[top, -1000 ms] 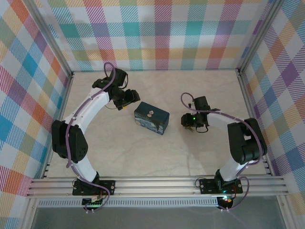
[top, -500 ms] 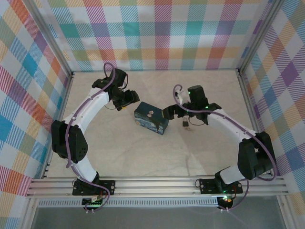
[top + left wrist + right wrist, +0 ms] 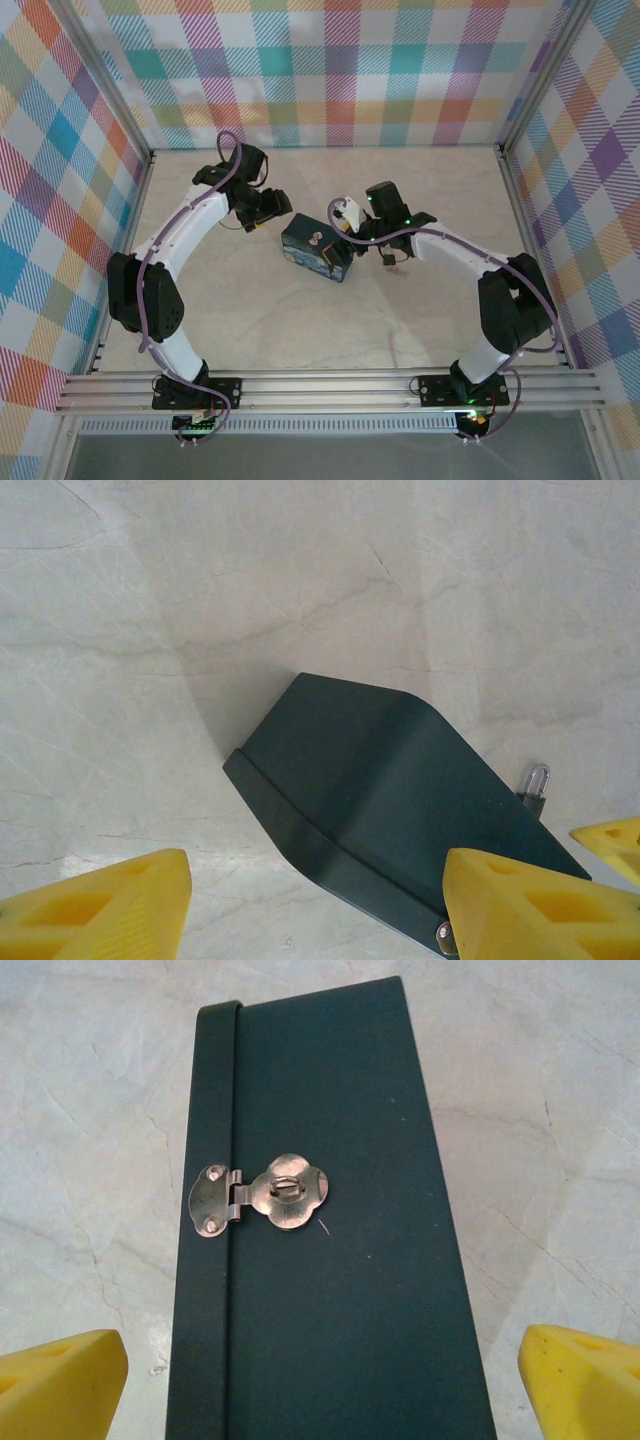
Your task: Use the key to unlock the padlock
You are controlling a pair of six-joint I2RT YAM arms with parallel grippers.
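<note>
The blue tin (image 3: 318, 250) lies on the table (image 3: 300, 330) with its lid shut, so its inside is hidden. A silvery hasp (image 3: 265, 1195) lies flat on its dark side. The right gripper (image 3: 320, 1390) stands over the tin, jaws wide apart and clear of its sides. The left gripper (image 3: 315, 885) is apart too, at the tin's other end. The padlock (image 3: 388, 258) (small and dark; whether the key is with it I cannot tell) lies on the table just right of the tin.

The padlock (image 3: 388, 258) is a dark speck on the tabletop (image 3: 300, 330), too small to make out any key. From the left wrist, the tin (image 3: 370, 770) hides its body below the silvery shackle (image 3: 537, 780); the tin's near end is cut off.
</note>
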